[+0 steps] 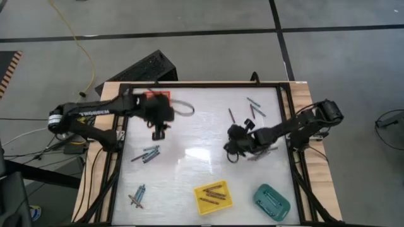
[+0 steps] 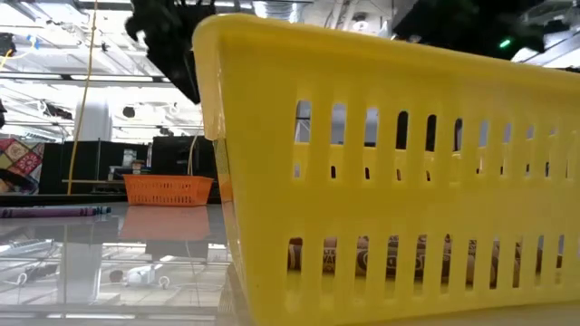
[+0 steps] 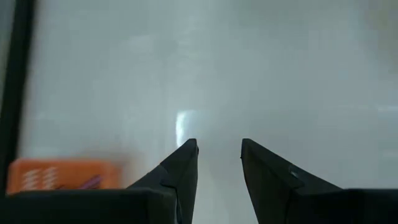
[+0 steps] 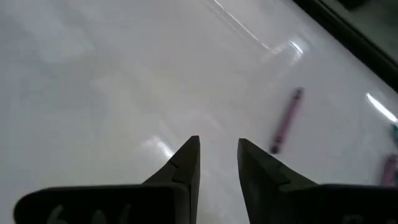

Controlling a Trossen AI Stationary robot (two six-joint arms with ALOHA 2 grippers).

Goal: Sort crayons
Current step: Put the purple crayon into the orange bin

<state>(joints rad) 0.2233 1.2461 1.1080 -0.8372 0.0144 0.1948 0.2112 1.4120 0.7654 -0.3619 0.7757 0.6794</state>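
Crayons lie scattered flat on the white table top: a small group left of centre, another near the front left, and some at the far right. More lie in the yellow tray. My left gripper hangs open just in front of the orange tray, with nothing between its fingers. My right gripper stands open over bare table right of centre. Beyond its fingers in the right wrist view lies a magenta crayon, apart from them.
A teal tray sits at the front right, beside the yellow tray, which fills the low view. A black frame borders the table top. A few crayons lie under my right arm. Bare table lies between the two grippers.
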